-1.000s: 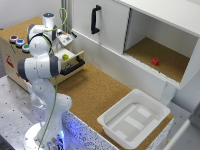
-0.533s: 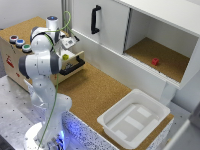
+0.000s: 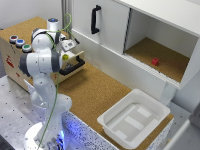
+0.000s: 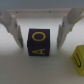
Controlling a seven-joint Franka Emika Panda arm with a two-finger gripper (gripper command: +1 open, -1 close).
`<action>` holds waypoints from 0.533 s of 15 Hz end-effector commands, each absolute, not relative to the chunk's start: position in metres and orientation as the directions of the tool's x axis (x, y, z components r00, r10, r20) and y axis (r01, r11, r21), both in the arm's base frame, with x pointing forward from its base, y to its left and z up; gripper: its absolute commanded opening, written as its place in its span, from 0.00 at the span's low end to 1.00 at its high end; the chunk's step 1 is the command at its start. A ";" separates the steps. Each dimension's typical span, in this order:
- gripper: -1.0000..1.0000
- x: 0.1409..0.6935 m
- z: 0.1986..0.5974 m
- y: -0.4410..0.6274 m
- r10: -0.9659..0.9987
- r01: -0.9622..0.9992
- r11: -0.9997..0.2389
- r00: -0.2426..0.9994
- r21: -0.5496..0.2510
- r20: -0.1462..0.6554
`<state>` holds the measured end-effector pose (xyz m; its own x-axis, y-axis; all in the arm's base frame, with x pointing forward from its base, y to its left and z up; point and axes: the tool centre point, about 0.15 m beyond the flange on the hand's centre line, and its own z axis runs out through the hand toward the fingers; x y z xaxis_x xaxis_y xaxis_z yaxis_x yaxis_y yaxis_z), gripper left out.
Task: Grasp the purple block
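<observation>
Purple block [image 4: 39, 43]: a small dark cube with yellow letters on its faces, seen sitting between the two fingers [image 4: 13, 29] of the claw [image 4: 39, 31] in the wrist view. The claw is spread open, a gap left on each side, nothing gripped yet. The block is judged light, rigid, likely wood or hard plastic, not fragile; smooth faces could slip if pinched off-centre. Best hold is judged to be on the two opposite flat side faces facing the fingers, low enough that the pads cover the mid-height. The faces look roughly square to the fingers, so little twist should be needed.

Yellow block [image 4: 77, 56] lies near, off one side, apart from the purple one; it could be nudged if the claw drifts.

The surface under the blocks looks pale and flat. In the exterior view the block itself is hidden by the arm [image 3: 42, 60], which reaches over a box with a black handle [image 3: 73, 66] at the exterior view's left. Beyond: cork tabletop [image 3: 100, 92], white tray [image 3: 132, 117], open cabinet [image 3: 160, 55] with a red cube [image 3: 155, 61] inside, well apart.
</observation>
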<state>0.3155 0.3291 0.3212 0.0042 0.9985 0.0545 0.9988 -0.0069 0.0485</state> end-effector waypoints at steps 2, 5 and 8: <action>0.00 0.321 0.326 0.336 1.000 0.994 -0.013 0.014 0.107 -0.006; 0.00 0.326 0.381 0.349 0.999 0.991 0.000 0.007 0.136 -0.050; 0.00 0.331 0.444 0.371 0.997 0.987 0.028 -0.016 0.159 -0.075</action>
